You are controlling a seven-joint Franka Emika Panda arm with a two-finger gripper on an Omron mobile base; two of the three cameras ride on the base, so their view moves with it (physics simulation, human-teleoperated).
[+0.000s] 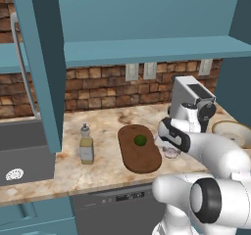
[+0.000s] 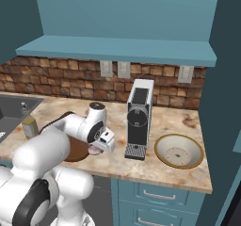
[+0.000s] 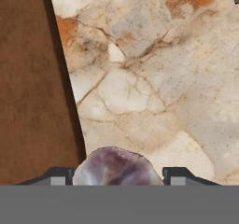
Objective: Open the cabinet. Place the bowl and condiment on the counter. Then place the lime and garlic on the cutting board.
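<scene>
One item, the garlic [image 3: 114,166], is left to be placed. It is seen pinched between the jaws of the gripper [image 3: 113,175], low over the table [image 3: 154,78] just beside the edge of the cutting board [image 3: 32,87]. Further on, the lime [image 1: 140,140] is already set on the board, and the bottle [image 1: 86,144] stands on the table to its left. The bowl [image 2: 179,151] is set down on the table to the right of the coffee machine [image 2: 139,119]. Above, the cabinet [image 1: 41,58] is seen opened, its shelf cleared. The task is judged nearly finished.
</scene>
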